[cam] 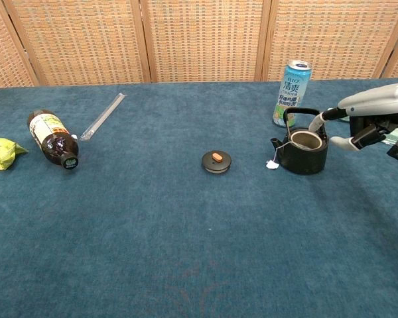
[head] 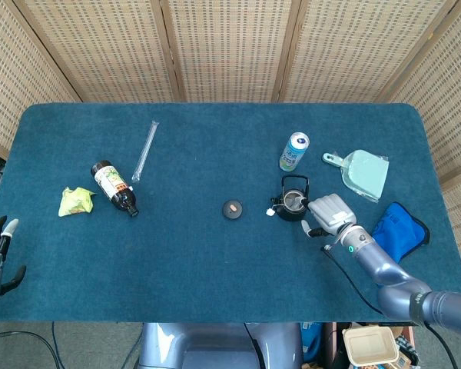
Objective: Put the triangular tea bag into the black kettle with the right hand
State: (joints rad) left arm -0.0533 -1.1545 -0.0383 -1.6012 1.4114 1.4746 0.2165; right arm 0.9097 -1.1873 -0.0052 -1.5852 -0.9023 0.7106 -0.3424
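Black kettle (cam: 304,151), chest-view string only

Staged test station: blue-carpeted table (head: 215,254) enclosed by woven rattan screens (head: 223,46), household items scattered across it.

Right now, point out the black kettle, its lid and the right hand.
black kettle (cam: 305,156), chest view, front of the body.
lid (cam: 216,161), chest view, top beside the orange knob.
right hand (head: 330,211), head view, back of the hand.
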